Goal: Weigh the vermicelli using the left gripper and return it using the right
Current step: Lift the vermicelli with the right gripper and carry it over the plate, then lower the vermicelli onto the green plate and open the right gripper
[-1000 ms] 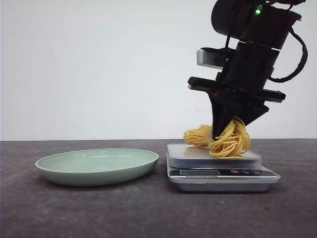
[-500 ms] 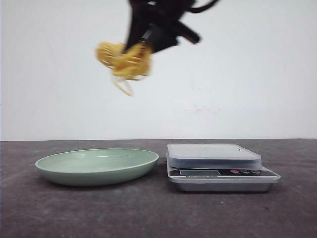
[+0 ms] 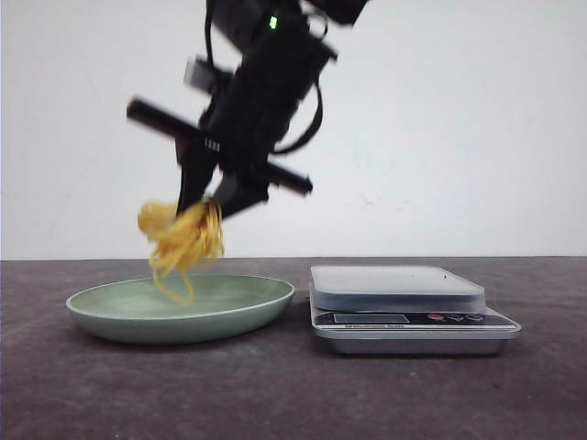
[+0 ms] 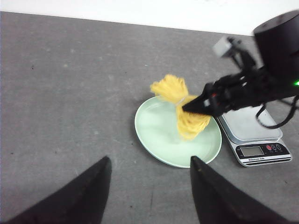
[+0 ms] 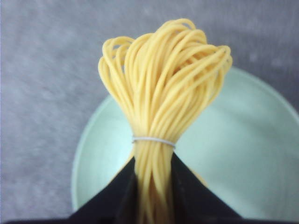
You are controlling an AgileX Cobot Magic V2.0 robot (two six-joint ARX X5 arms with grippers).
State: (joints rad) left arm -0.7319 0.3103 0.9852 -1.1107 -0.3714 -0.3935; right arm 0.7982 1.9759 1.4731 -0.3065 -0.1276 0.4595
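A white wall stands behind a dark grey tabletop [image 3: 275,385]. At the left sits a pale green plate [image 3: 110,316]. Above its middle, the right hand [image 3: 209,203] pinches the vermicelli [image 3: 182,240], a yellow bundle bound by a thin band, loose strands hanging down to the plate's rim line. The arm slants up toward 1 o'clock. At the plate's 3 o'clock, just beside it, stands a scale [image 3: 408,307]. The left hand [image 4: 148,189] hovers high, fingers spread apart, holding nothing.
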